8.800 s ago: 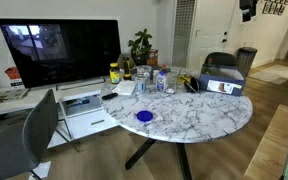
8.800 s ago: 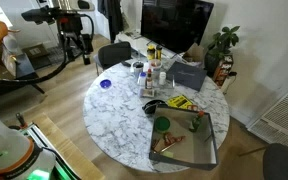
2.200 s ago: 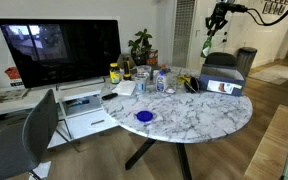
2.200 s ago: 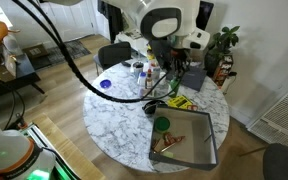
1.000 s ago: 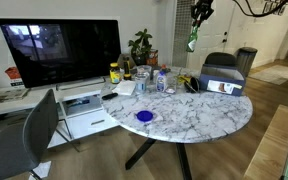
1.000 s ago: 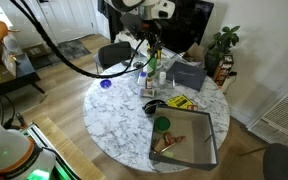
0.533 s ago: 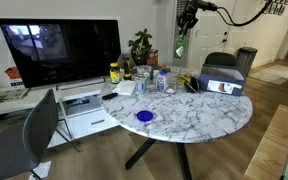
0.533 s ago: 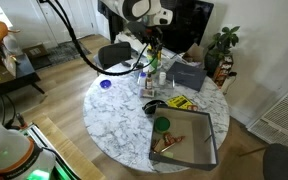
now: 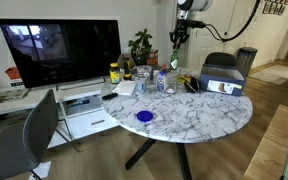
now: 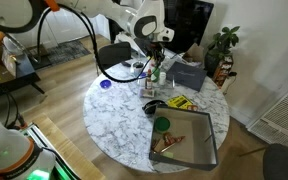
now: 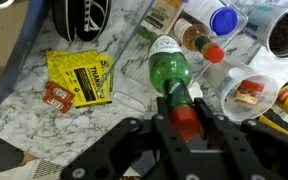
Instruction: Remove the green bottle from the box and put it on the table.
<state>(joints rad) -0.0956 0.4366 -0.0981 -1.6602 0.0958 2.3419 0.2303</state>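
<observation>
The green bottle [image 11: 170, 76] hangs base-down from my gripper [image 11: 182, 105], whose fingers [image 11: 162, 120] are shut on its red-capped neck. In both exterior views the gripper [image 9: 176, 42] [image 10: 154, 47] holds the bottle [image 9: 174, 61] [image 10: 154, 68] over the marble table [image 9: 194, 118] [image 10: 114, 120], in among the clear bottles. Whether its base touches the tabletop I cannot tell. The dark box [image 9: 223, 73] [image 10: 187, 73] stands apart from the bottle, near the table's edge.
Clear bottles [image 11: 216, 22] and a clear cup [image 11: 246, 88] crowd one side of the bottle. A yellow packet [image 11: 80, 76] lies on the other side. A grey tray [image 10: 210, 150], a blue disc [image 9: 144, 116] and a yellow-labelled jar [image 9: 115, 73] also stand on the table.
The gripper has carried the green bottle away from above the box, sideways and downward, to just over the cluster of clear bottles. It was open earlier and has since shut on the bottle.
</observation>
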